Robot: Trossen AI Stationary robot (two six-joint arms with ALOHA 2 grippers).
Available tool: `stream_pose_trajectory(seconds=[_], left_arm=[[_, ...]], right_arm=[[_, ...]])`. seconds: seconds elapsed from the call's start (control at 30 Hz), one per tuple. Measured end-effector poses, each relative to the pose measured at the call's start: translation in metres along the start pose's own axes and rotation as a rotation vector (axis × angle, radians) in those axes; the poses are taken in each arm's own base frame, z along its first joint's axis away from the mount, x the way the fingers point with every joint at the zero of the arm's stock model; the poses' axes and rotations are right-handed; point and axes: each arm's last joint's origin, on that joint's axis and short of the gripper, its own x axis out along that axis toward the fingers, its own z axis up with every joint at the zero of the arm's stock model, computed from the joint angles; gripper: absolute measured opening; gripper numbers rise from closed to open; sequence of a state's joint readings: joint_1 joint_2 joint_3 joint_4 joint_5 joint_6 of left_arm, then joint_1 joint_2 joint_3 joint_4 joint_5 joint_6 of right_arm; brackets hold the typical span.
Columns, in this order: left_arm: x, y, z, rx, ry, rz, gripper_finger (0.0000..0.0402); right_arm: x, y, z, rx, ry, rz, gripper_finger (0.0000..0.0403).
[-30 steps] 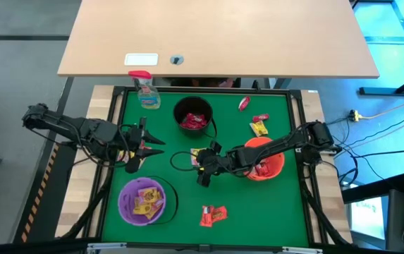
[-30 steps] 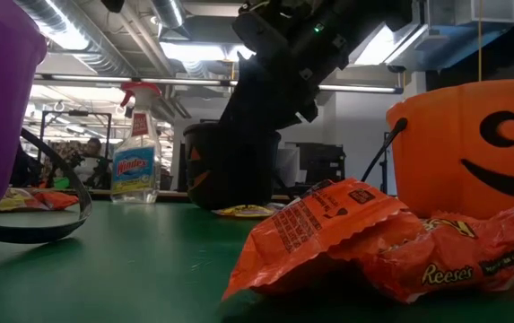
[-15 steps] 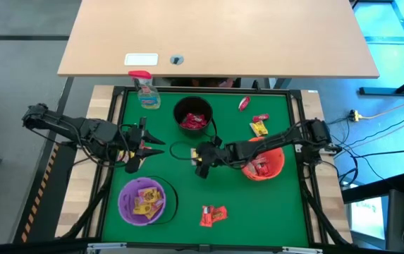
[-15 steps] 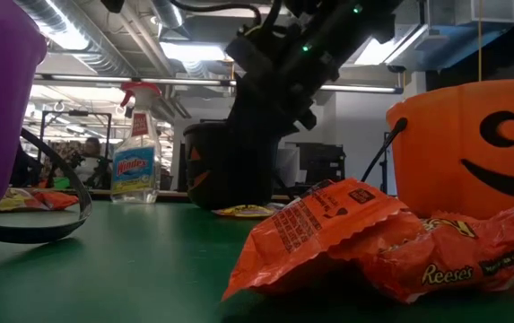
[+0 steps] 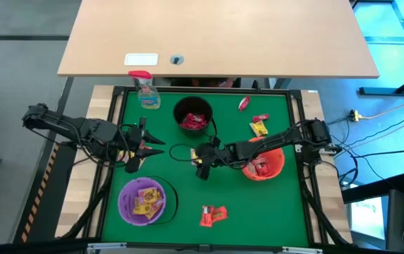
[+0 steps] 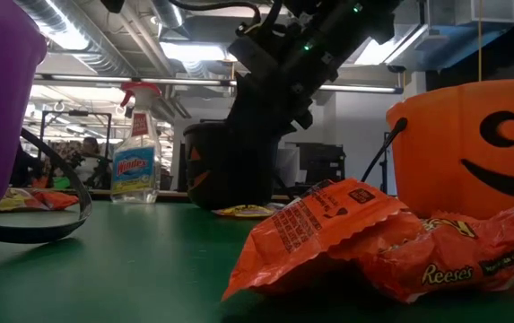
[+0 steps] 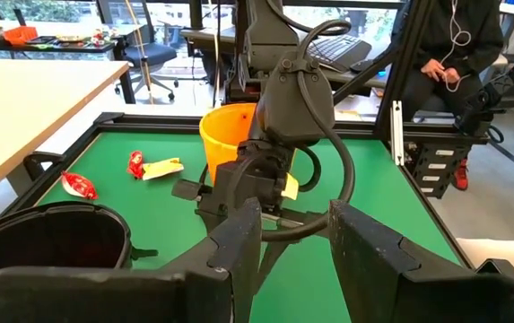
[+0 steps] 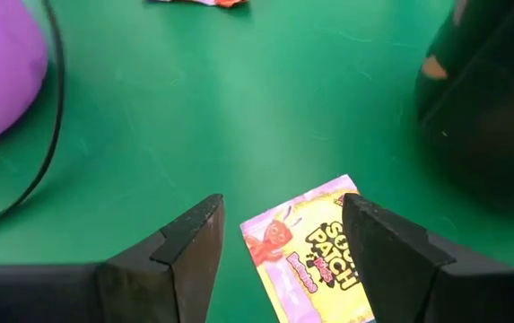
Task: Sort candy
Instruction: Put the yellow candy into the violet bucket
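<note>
The candy is small shiny packets. A yellow packet [image 8: 309,254] lies flat on the green mat between the black bucket [image 5: 193,116] and the orange bucket [image 5: 265,161]. My right gripper [image 8: 282,213] is open just above it, one finger on each side, touching nothing. More candy lies loose: red and yellow pieces [image 5: 258,125] near the far right, and orange packets [image 5: 213,214] near the front edge, which also show in the low view [image 6: 373,247]. My left gripper [image 5: 150,145] is open above the mat at the left, beside the purple bucket [image 5: 144,201].
Red candy fills the black bucket, yellow the purple bucket, orange-red the orange bucket. A clear spray bottle [image 5: 145,92] stands at the mat's far left corner. A thin black bucket handle [image 5: 182,156] lies on the mat by my right gripper. A raised black frame [image 5: 300,152] edges the mat.
My right gripper has moved a short way toward the table's left and far edge, coming over the yellow packet, and has kept still for the last half second. Its arm has stretched out flatter. The candy has not moved.
</note>
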State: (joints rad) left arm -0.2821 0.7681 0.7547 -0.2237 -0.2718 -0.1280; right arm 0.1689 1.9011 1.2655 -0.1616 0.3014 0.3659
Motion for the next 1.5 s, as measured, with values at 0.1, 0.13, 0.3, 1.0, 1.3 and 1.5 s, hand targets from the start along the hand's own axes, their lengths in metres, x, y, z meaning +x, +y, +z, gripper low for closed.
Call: stream_pose_trajectory(seconds=[0.1,0.13,0.3,1.0,1.3,1.5], left_arm=[[0.0,0.0,0.0,0.0,0.001,0.0,0.0122],[0.0,0.0,0.0,0.0,0.001,0.0,0.0122],[0.0,0.0,0.0,0.0,0.001,0.0,0.0122],[0.002,0.0,-0.002,-0.016,0.024,0.004,0.0122],[0.007,-0.002,-0.004,-0.015,0.04,0.002,0.0122],[0.007,-0.002,-0.004,-0.015,0.043,0.003,0.0122]], right_arm=[[0.0,0.0,0.0,-0.027,0.006,0.013,0.0225],[0.0,0.001,0.0,-0.035,0.006,0.015,0.0225],[0.001,-0.002,0.0,-0.076,0.016,0.027,0.0233],[0.042,-0.01,-0.016,-0.136,0.192,-0.091,0.0355],[0.059,-0.014,-0.021,-0.116,0.25,-0.109,0.0355],[0.061,-0.016,-0.023,-0.086,0.273,-0.08,0.0342]])
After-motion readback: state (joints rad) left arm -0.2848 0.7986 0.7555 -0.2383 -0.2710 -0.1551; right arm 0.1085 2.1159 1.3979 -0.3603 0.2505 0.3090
